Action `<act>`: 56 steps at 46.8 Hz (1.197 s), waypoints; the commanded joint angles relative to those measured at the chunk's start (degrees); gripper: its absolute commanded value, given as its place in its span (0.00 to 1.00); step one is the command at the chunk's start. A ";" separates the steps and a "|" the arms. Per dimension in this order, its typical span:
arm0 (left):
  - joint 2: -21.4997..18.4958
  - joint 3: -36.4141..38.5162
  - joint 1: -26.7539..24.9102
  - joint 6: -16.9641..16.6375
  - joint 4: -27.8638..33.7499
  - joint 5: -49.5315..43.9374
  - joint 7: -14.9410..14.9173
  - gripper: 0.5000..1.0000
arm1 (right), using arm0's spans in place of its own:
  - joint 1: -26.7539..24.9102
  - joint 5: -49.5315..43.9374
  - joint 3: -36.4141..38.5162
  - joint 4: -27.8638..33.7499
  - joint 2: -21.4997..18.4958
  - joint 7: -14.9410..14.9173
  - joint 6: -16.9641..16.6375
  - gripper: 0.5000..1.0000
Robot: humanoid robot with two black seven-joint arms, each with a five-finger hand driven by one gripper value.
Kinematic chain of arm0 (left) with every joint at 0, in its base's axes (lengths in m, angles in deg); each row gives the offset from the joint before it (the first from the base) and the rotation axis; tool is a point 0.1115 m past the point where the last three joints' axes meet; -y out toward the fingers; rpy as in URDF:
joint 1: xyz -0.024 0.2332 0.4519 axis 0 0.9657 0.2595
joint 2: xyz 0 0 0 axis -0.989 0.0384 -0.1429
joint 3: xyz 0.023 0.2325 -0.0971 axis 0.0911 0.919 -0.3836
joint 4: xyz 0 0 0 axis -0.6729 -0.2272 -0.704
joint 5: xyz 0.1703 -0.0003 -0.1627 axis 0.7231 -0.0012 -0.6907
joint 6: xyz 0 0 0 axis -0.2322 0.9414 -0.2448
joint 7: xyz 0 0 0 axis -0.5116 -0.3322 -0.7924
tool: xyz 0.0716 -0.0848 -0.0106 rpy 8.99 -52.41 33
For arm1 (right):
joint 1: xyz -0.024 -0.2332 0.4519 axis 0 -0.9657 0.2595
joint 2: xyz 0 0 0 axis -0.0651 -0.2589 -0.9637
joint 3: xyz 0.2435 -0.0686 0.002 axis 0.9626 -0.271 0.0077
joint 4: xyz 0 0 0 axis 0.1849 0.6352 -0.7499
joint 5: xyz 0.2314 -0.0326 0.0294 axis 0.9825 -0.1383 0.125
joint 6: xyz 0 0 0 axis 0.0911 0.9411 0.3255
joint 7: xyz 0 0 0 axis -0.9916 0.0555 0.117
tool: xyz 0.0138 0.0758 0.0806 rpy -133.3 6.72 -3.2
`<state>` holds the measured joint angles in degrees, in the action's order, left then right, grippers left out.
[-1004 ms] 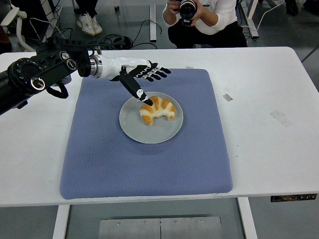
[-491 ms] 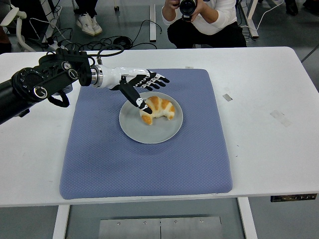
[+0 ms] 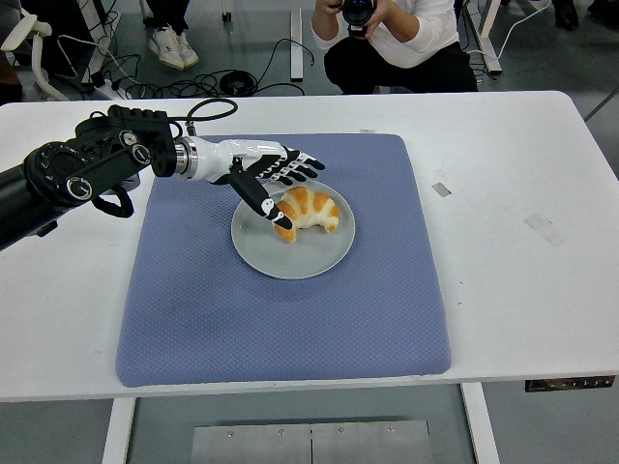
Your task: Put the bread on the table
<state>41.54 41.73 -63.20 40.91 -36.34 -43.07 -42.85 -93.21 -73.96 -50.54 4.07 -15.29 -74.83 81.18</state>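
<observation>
— Comparing the last second with this moment, what did we see change?

— Our left hand (image 3: 274, 182) had dropped and edged toward the bread (image 3: 306, 213). A second earlier it floated higher, with only the thumb tip near the crust. Now the thumb lay against the bread's near end, and the four fingers (image 3: 300, 164) stretched out flat just past its far side.

— Did we have hold of it?

— No. The hand was spread wide, thumb well apart from the fingers, and nothing was clamped. We bracketed the bread rather than gripped it.

— Where was the bread?

— Right under and just beyond our thumb, on the plate (image 3: 290, 256), which sat on the mat (image 3: 290, 319). It seemed not to have moved over that second.

— So what did that mean for the task?

— We judged the approach nearly over and the grasp next. The fingers had yet to come down and curl behind the bread to meet the thumb. The placing itself had not begun.

— Any risk?

— We thought the thumb could push the bread across the plate before the fingers closed, since it looked light and loose.

— And our right hand?

— Out of view. A person (image 3: 392, 34) with a camera crouched beyond the table (image 3: 503, 193), well away from our hand.
</observation>
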 commanded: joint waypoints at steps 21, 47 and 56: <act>0.26 -0.08 1.92 -2.28 0.05 -0.44 0.00 0.90 | 0.00 -0.01 -0.03 0.00 0.00 0.00 0.00 1.00; 1.23 -0.08 2.27 -2.28 0.04 -0.79 0.00 0.81 | 0.00 -0.01 -0.03 0.00 0.00 0.00 0.00 1.00; 1.23 0.01 2.27 -2.28 -0.04 -0.44 0.00 0.77 | 0.00 -0.01 -0.03 0.00 0.00 0.00 0.00 1.00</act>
<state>42.78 41.69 -60.93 38.62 -36.36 -43.61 -42.85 -93.21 -73.96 -50.53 4.07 -15.29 -74.83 81.17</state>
